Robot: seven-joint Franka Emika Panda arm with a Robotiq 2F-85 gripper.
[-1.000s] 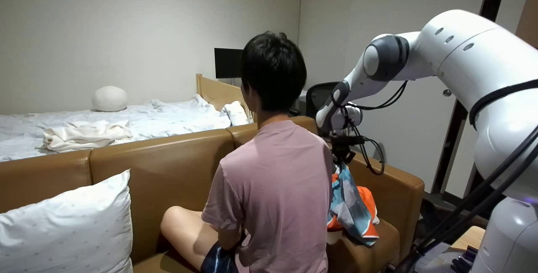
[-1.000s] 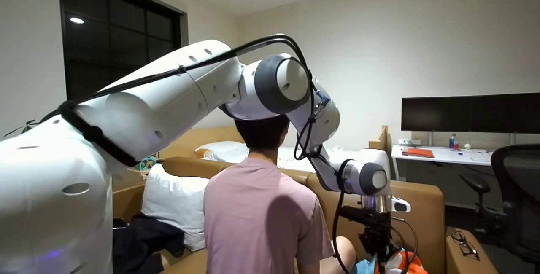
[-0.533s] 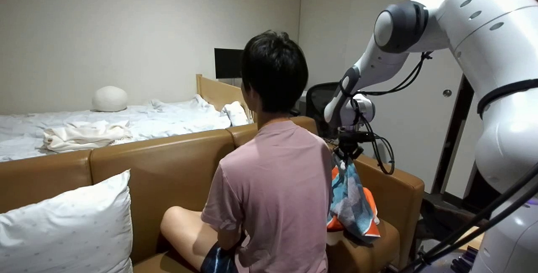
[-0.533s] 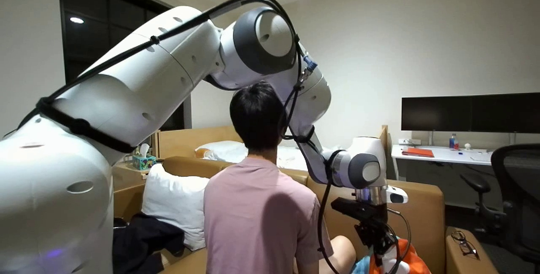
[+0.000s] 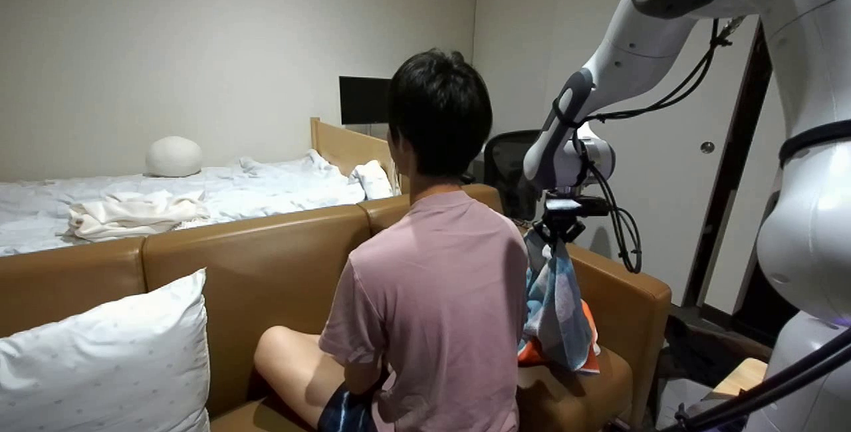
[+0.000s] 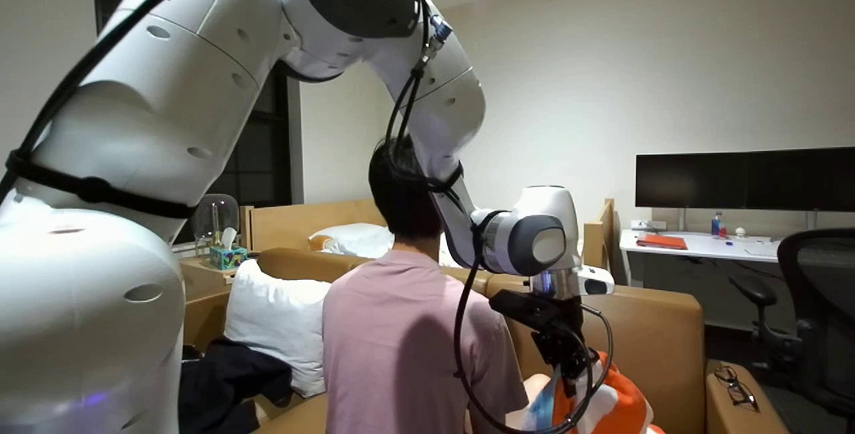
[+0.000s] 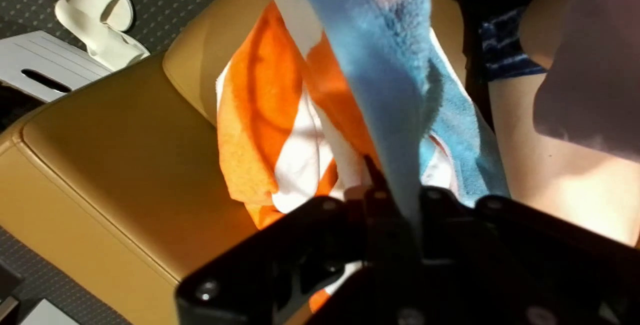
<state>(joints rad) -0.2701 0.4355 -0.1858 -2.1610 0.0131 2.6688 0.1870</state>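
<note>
Arm (image 6: pixel 437 87) stands taller than a sec ago; gripper (image 7: pixel 407 200) has come up a bit & back w/ it, pulling the towel (image 7: pixel 370 90) along. Jaws are pinched tight on a fold of it, blue strip running btwn them in the wrist view. Towel's blue, gray, orange & white: upper part hangs from my grip, lower part's bunched on the sofa (image 5: pixel 266 266) seat, toward one end, btwn the armrest (image 5: pixel 625 306) & the person (image 5: pixel 439 299). Their bare leg (image 7: pixel 545 180) is just beside the blue side; can't tell if touching. Person, in pink, sits on the seat, seen from behind in both exterior views, facing the sofa's back. Specs (image 6: pixel 737 388) lie on top of the armrest in an exterior view. Toward the opp. end of the sofa: white pillow (image 5: pixel 106 352), w/ dark cloth (image 6: pixel 234 380) right by it. Behind the sofa's back I see the bed (image 5: pixel 279 186), carrying a bunched cream blanket (image 5: pixel 136 215) near its sofa-side edge & a white rounded thing (image 5: pixel 174 157) farther back.
</note>
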